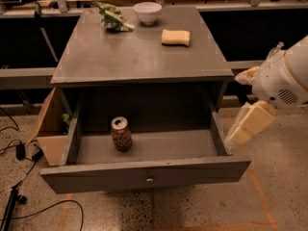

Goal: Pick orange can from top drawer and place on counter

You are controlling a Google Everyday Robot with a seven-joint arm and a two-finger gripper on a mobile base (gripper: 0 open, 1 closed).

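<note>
Camera view, orange can (pixel 121 134) upright in top drawer (pixel 144 175), silver lid, claw (pixel 248 127) beside drawer, state unclear

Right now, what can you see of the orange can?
The orange can stands upright on the floor of the open top drawer, left of centre. Brownish-orange body with pale markings, silver top with a pull tab, apparently metal. Nothing touches it but the drawer floor. The hand hangs outside the drawer's right wall, well apart.
</note>
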